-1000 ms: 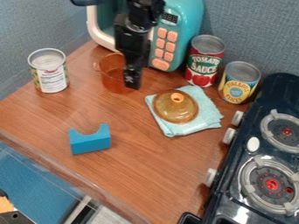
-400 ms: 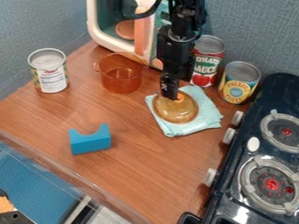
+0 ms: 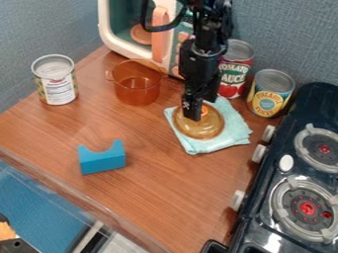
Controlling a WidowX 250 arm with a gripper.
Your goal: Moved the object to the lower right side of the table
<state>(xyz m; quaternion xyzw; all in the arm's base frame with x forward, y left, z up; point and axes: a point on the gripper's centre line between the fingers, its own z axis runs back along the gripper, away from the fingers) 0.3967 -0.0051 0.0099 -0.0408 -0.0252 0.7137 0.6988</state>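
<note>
Right under the gripper (image 3: 192,116) sits our amber lid (image 3: 196,130), and we've watched that gripper swing over from the orange pot (image 3: 137,90) and dip lower, while the lid hasn't budged. Glossy, round and see-through, it shows its orange knob (image 3: 204,110) by the gripper's tip, blue cloth (image 3: 232,134) beneath. We see the arm (image 3: 200,58) hanging steeply; how open the gripper is, or whether it's holding the lid, we can't tell.

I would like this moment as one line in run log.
gripper at amber lid, by its knob | lid on blue cloth | orange pot, blue block on table | lid not at lower right
</note>
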